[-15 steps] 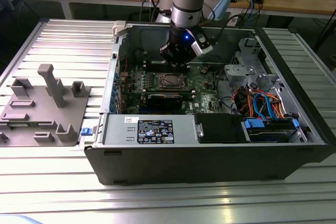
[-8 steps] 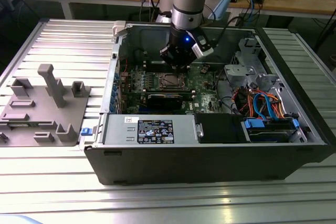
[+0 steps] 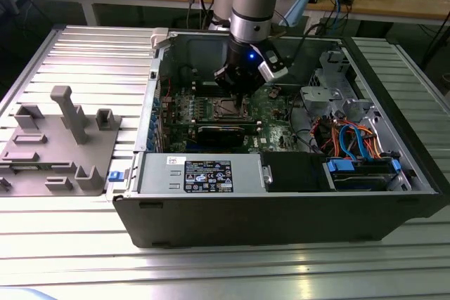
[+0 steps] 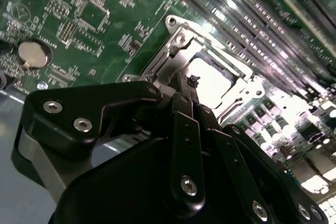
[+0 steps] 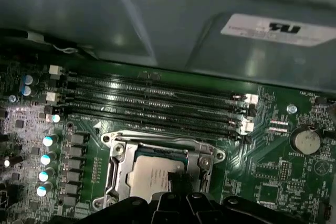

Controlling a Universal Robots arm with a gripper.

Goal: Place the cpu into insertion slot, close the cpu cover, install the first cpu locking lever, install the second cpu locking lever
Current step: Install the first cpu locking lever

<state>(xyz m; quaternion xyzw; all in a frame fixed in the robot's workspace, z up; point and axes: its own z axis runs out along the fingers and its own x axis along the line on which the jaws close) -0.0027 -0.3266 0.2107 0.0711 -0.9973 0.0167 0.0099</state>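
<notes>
Cpu (image 5: 152,178) in insertion slot (image 5: 116,169) (cpu cover (image 5: 157,148) down)

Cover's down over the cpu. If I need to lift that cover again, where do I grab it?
Judging from both wrist views, take the cpu cover by a thin side rail, edge-on from above. It lies flat around the cpu, and its window offers no face. The claw already hangs over it.

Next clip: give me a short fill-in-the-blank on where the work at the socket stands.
1. The cpu sits inside the ____ slot.
2. The cpu cover lies ____ around the chip.
3. The gripper hangs right above the ____.
4. The board around the socket is ____ in colour.

Missing words: insertion; closed; cpu; green
</notes>
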